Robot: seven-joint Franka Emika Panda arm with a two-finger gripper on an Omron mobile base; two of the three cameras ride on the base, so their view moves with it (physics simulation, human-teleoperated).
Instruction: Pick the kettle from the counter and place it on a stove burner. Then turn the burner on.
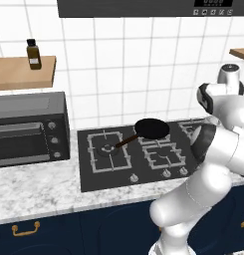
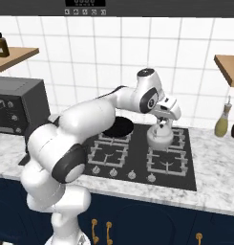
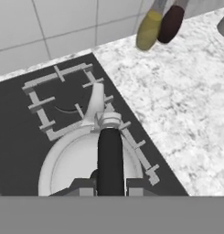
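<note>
White-tiled kitchen, marbled stone counter point(image 2: 218, 162). Small silvery-white rounded kettle point(image 2: 159, 138) sits centre-right of the right base frame, over the front right burner. Gripper point(image 3: 110, 183) fingers clamped on its dark handle point(image 3: 109, 155). Likely rigid, smooth, lightish; the handle is the sound hold.

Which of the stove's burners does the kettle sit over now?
The front right burner. The kettle is over it in the tool; the frying pan covers the back left.

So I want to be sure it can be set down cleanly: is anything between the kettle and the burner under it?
Nothing visible. The kettle, held by its handle in the fingers, is over the front right burner; the frying pan sits on another burner.
</note>
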